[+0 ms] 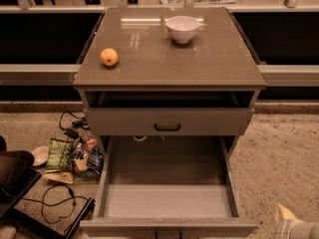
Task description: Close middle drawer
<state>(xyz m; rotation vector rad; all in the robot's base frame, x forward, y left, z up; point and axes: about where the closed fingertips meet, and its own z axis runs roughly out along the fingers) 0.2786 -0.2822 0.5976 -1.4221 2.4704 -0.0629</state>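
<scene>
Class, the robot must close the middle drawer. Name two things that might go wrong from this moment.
1. The gripper sits low at the right, off the front corner of the long grey pulled-out middle drawer. An off-centre push from there might skew or jam it.
2. A hard shove may shake the cabinet, so the round orange fruit lying loose on top could roll off.

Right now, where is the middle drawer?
The middle drawer stands pulled out at bottom centre of the camera view, under the taller-fronted drawer; the tool is at its right, in the corner.
</scene>
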